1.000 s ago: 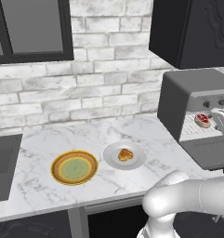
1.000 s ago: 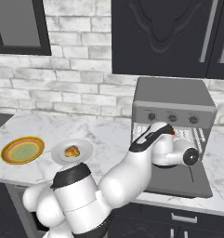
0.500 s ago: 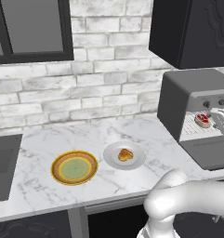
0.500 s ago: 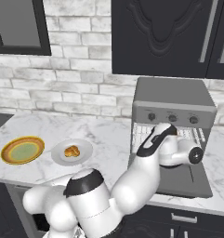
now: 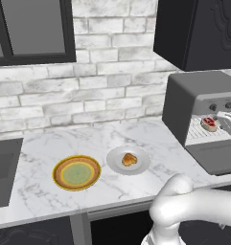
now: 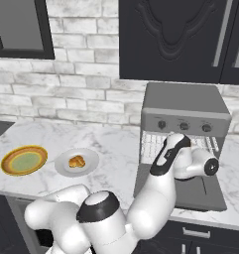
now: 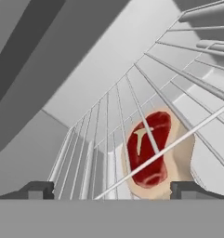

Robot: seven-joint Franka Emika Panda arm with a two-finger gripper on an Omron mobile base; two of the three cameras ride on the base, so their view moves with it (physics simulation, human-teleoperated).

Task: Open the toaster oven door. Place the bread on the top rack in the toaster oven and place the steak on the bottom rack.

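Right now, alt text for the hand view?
A red steak with a white fat mark lies on a silver wire rack inside the grey oven, seen through the wires. The open hand has its two dark fingertips low, either side of the steak.

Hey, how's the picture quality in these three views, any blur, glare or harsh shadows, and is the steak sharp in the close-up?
Left base view: flat, even rendered light, no glare; the small golden-brown bread casts only a faint shadow on its white plate. Right base view: equally crisp, the boxy dark-grey toaster oven evenly lit. Hand view: the round red steak looks soft and blocky, crossed by silver rack wires.
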